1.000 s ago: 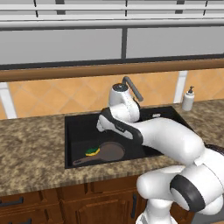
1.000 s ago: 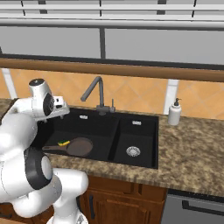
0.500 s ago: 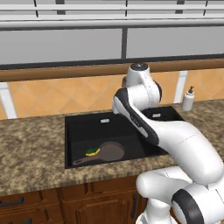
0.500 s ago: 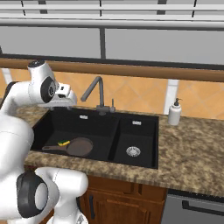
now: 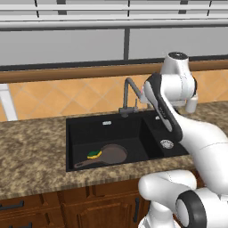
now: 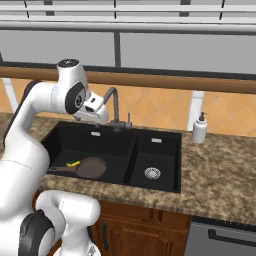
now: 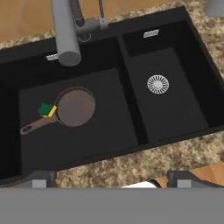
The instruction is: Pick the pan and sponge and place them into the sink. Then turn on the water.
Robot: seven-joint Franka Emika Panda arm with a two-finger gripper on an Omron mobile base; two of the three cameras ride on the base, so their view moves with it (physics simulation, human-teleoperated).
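The pan (image 5: 112, 154) lies flat on the floor of the left basin of the black sink (image 5: 89, 131), its handle pointing left. The sponge (image 5: 94, 154) rests against the pan's left rim. Both also appear in the right base view, pan (image 6: 91, 167) and sponge (image 6: 73, 163), and from above, pan (image 7: 75, 106) and sponge (image 7: 46, 109). My gripper (image 6: 96, 119) hangs high over the sink's front edge, just right of the faucet (image 6: 113, 102), open and holding nothing (image 7: 113, 178). The water is out of view at the faucet spout (image 7: 66, 52).
The right basin holds a round silver drain (image 7: 157, 84). A white soap dispenser (image 6: 200, 129) stands on the granite counter (image 6: 220, 170) right of the sink. A tiled backsplash and a wooden ledge run behind the faucet.
The arm has lifted out of the left basin and swung up and right past the faucet. The pan and sponge lie where they were. The jaws stay open.
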